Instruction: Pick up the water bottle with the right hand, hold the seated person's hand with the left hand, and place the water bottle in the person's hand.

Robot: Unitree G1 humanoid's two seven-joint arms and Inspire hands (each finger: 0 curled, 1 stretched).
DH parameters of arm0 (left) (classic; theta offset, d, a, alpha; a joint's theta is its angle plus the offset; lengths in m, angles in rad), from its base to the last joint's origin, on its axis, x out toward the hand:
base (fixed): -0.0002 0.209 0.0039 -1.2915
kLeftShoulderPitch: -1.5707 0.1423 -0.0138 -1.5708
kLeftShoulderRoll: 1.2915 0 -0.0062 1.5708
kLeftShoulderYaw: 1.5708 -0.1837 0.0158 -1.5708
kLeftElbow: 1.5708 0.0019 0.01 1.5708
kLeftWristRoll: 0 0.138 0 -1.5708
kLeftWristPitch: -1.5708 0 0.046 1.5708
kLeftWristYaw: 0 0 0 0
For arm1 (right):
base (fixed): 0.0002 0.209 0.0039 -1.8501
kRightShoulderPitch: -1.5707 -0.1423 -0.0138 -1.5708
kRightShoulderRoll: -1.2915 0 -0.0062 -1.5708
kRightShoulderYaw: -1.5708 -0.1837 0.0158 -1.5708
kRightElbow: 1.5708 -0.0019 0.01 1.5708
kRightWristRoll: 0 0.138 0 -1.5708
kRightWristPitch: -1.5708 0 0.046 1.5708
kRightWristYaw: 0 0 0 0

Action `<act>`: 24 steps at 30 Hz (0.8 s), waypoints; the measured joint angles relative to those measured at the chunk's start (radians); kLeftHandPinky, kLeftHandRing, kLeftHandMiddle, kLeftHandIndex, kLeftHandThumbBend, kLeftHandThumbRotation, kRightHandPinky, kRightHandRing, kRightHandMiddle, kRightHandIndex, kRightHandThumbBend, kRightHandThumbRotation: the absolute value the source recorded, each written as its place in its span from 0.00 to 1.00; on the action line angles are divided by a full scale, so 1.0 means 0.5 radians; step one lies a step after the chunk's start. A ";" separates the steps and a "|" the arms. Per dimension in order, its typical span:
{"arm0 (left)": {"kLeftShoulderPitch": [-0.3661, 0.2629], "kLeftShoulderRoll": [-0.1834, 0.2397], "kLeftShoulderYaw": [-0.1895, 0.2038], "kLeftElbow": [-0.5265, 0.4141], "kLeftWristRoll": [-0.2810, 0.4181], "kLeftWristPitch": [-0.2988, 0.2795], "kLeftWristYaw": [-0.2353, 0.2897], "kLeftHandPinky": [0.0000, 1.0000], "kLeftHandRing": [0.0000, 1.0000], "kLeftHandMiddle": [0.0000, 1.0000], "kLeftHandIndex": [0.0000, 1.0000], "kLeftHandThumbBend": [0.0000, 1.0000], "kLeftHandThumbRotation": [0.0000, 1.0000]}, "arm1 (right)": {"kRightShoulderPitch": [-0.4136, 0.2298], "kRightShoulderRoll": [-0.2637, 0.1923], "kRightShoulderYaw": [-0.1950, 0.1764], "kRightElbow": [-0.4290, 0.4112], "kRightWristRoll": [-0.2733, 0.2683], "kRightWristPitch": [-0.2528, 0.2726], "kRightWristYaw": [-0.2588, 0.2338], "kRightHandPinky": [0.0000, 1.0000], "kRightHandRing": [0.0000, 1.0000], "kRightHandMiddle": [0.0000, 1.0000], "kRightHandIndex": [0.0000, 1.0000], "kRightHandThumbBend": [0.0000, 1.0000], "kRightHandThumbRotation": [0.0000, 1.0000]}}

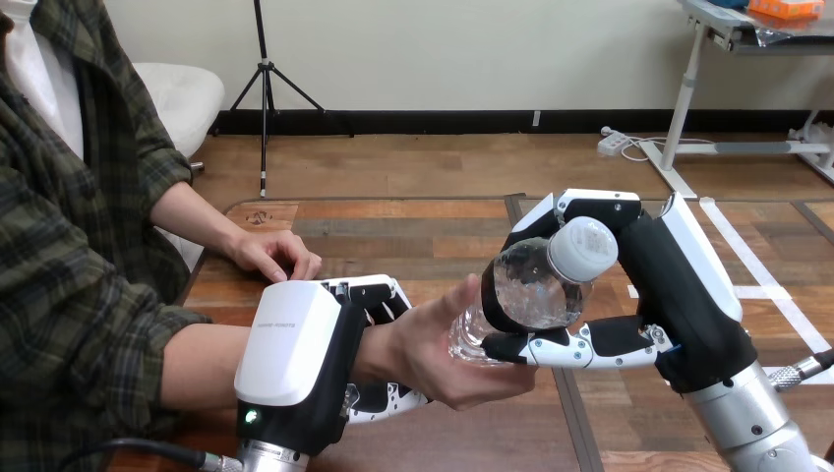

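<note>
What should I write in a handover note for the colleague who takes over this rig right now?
Left hand: shut round the person's wrist, holding it over the table.
Right hand: shut on the water bottle, cap towards the camera.
The bottle's base is at the person's nearer hand, which is open and seems to touch it. The person's farther hand rests on the table.
Done: bottle picked up, wrist held, bottle brought to the palm.
Left: open the right hand so that the bottle stays with the person.

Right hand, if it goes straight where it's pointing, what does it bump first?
Probably the person's open hand; the water bottle in the right hand looks nearly touching it.
</note>
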 measured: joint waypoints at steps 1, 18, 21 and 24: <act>0.000 0.000 0.000 0.000 0.000 0.000 0.000 0.24 0.29 0.33 0.35 0.94 0.00 | 0.000 0.000 0.000 0.000 0.001 0.001 0.001 0.31 0.36 0.41 0.42 0.74 0.00; 0.000 0.001 0.001 0.000 0.004 -0.001 0.008 0.24 0.29 0.33 0.35 0.95 0.00 | 0.000 0.004 0.002 -0.003 0.021 0.031 0.005 0.40 0.46 0.51 0.53 0.76 0.00; 0.000 0.001 0.002 0.000 0.004 -0.001 0.011 0.24 0.29 0.33 0.35 0.95 0.00 | 0.000 0.003 0.002 -0.003 0.027 0.031 0.012 0.44 0.51 0.55 0.57 0.77 0.00; 0.000 0.001 0.003 0.000 0.003 -0.001 0.015 0.24 0.29 0.33 0.35 0.95 0.00 | 0.000 0.003 0.002 -0.003 0.028 0.030 0.016 0.48 0.56 0.61 0.61 0.77 0.00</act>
